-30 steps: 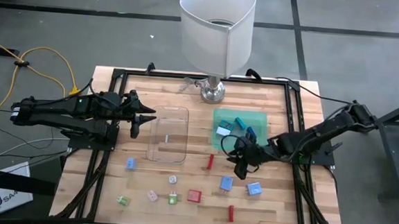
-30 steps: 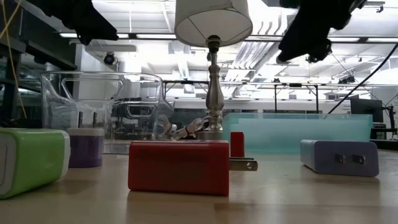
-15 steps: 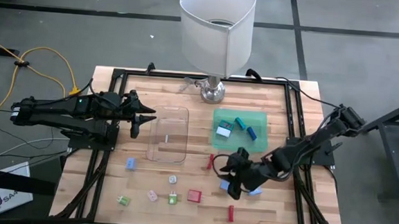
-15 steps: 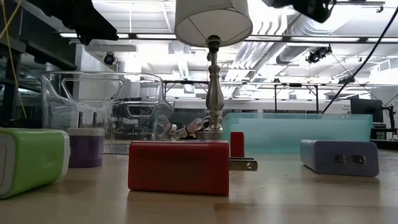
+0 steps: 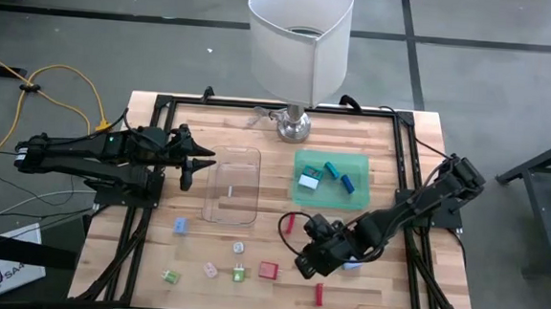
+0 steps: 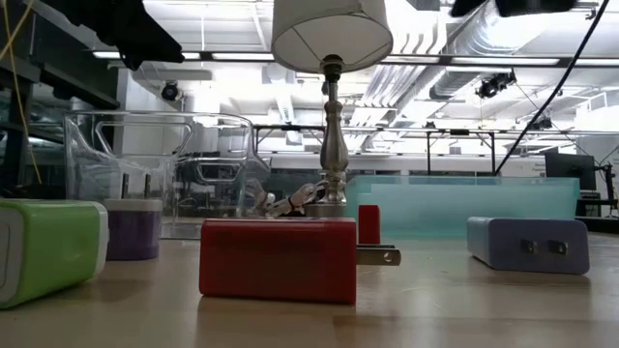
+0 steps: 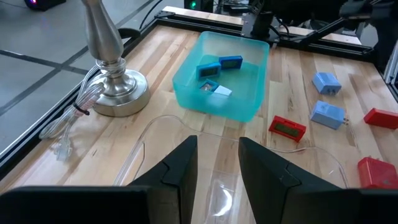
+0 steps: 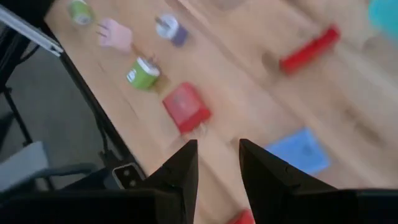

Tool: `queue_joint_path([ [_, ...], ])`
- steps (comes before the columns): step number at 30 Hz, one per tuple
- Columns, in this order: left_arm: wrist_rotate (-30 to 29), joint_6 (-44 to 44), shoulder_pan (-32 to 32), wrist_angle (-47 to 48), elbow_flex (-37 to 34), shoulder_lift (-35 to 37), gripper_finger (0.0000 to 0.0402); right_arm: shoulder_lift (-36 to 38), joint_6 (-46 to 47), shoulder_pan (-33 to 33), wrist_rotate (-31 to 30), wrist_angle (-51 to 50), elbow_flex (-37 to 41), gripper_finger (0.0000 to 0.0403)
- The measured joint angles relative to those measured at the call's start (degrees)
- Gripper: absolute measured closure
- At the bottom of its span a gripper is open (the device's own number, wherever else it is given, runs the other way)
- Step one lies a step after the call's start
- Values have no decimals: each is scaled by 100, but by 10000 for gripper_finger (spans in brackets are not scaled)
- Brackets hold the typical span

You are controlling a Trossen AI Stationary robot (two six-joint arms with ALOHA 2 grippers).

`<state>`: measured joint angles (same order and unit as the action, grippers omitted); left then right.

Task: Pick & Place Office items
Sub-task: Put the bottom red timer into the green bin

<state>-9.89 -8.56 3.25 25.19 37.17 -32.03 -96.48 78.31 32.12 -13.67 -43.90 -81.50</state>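
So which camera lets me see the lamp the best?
The high view: it shows the whole lamp, its white shade over the silver base at the table's far edge. The low view shows shade and stem, the left wrist view only the base, cord and lower stem, and the right wrist view nothing of it.

both arms are dark, nearly black, built from slim tubular links joined by chunkier rounded joint housings. the left arm [image 5: 94,151] has a blocky segment at its 9 o'clock end with a paler patch on it, and tiny green lights show along its middle. it ends in the left gripper [image 5: 201,160], two thin pointed black prongs. the right arm [image 5: 416,206] has thin black cable looped near its wrist and a bulkier, boxy head at the right gripper [image 5: 305,259]. seen from each wrist, the fingers [image 7: 180,163] are flat matte-black blades with angled, chamfered inner faces and smooth edges, the same on the right fingers [image 8: 183,167].
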Motion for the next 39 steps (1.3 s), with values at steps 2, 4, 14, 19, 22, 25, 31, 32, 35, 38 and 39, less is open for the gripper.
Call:
queue_joint_path([
  [2, -2, 0, 1, 0, 0, 0, 291, -70, 391, 2, 233, 9, -4, 300],
  [4, 0, 0, 1, 0, 0, 0, 291, -127, 786, 4, 541, 9, -5, 300],
  [14, 0, 0, 0, 0, -1, 0, 291, -506, 2591, 99, 2246, -257, -4, 300],
  [19, -2, 0, 0, 0, 0, 0, 291, -755, 3325, 350, 2356, -158, -4, 300],
  [22, -2, 0, 1, 0, 0, 0, 291, -890, 3723, 498, 2156, -28, -4, 300],
  [25, -2, 0, 0, 0, 0, 0, 291, -1013, 4066, 597, 1940, 120, -4, 300],
  [31, -2, 0, 1, 0, 0, 0, 291, -1257, 4501, 667, 1771, 194, -5, 300],
  [32, -2, 0, 0, 0, 0, 0, 291, -1295, 4510, 667, 1769, 185, -3, 300],
  [35, -2, 0, 1, 0, 0, 0, 291, -1391, 4545, 644, 1809, 225, -3, 300],
  [38, -2, 0, -1, 0, -1, 0, 291, -1429, 4628, 638, 1817, 181, -2, 300],
  [39, -2, 0, 1, 0, 0, 0, 291, -1439, 4641, 630, 1825, 213, -4, 300],
])
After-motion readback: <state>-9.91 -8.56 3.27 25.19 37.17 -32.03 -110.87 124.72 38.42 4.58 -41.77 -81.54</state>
